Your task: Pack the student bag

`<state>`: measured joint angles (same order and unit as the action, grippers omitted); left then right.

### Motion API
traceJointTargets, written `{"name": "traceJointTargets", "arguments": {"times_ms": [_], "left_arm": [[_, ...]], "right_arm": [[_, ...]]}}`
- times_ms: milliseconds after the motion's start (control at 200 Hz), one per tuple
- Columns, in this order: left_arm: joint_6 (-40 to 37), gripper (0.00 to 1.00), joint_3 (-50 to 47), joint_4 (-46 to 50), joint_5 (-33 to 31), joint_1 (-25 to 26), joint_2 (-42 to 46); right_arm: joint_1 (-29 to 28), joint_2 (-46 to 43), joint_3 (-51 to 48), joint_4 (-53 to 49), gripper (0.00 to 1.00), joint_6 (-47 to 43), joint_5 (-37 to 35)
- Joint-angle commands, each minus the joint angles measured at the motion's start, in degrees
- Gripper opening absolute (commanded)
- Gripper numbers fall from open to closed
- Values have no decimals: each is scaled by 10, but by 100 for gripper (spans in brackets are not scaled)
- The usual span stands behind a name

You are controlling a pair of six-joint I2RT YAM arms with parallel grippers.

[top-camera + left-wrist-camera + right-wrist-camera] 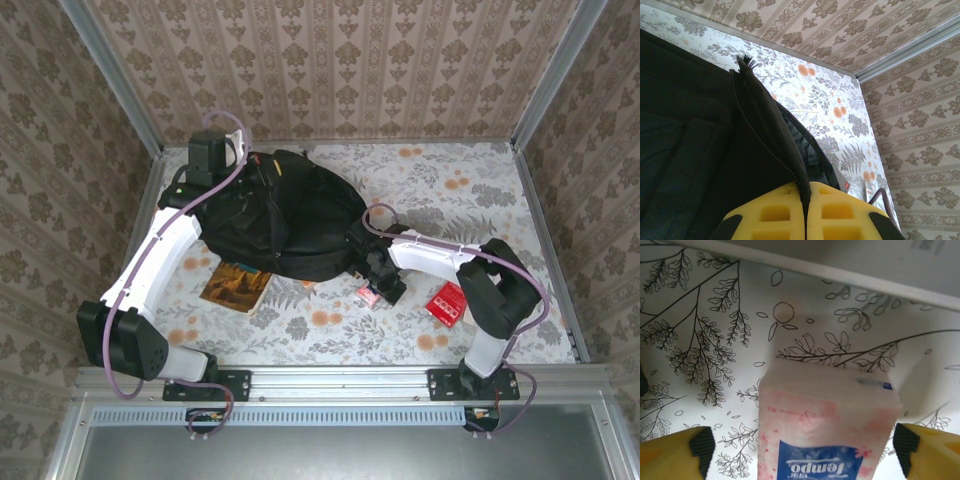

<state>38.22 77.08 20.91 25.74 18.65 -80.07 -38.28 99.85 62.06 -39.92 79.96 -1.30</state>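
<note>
Top external: the student bag (295,215) lay on the floral table (450,190), left of centre and toward the far edge, its mouth open and its side held up by the left gripper. The left arm (165,250) reached up along the table's left side, its wrist over the bag's far left corner. A book (237,287) with an orange-brown cover lay just beside the bag's near edge. The right gripper (383,285) sat low near the bag's near right edge, directly over a pink tissue packet (367,296). A red packet (447,303) lay apart, further right.

Left wrist: the left gripper (806,199) was clamped tight, its yellow pads (775,212) pressed together on a fold of the bag's black fabric beside the zip (757,132). That fold rose from between the pads to a frayed tip. Bag fabric took up the left of the view, with the table beyond on the right.

Right wrist: the right gripper (802,450) stood wide apart, straddling the tissue packet, pink and white with a blue label. The left finger (690,450) had a plain gap to the packet. The right finger (915,450) sat just beside the packet's edge; contact could not be judged. The packet rested on the table, not lifted.
</note>
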Motion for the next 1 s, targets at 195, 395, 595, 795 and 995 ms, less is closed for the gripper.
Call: {"name": "traceJointTargets", "arguments": {"times_ms": [195,395,595,795,995], "left_arm": [[0,0,13,-15,6,-5,20],[-2,0,11,-14,4,-5,23],[-2,0,13,-13,2,-3,23],[-7,0,26,-3,3,-3,23],[-16,0,60,17,15,0,18]], "right_arm": [[-2,-42,-32,14,63,26,-36],[-2,-102,-46,-14,59,21,-52],[-4,-187,-39,-52,54,-8,-84],[-3,-239,16,-3,51,-111,-66],[2,-167,140,50,49,-232,-9]]}}
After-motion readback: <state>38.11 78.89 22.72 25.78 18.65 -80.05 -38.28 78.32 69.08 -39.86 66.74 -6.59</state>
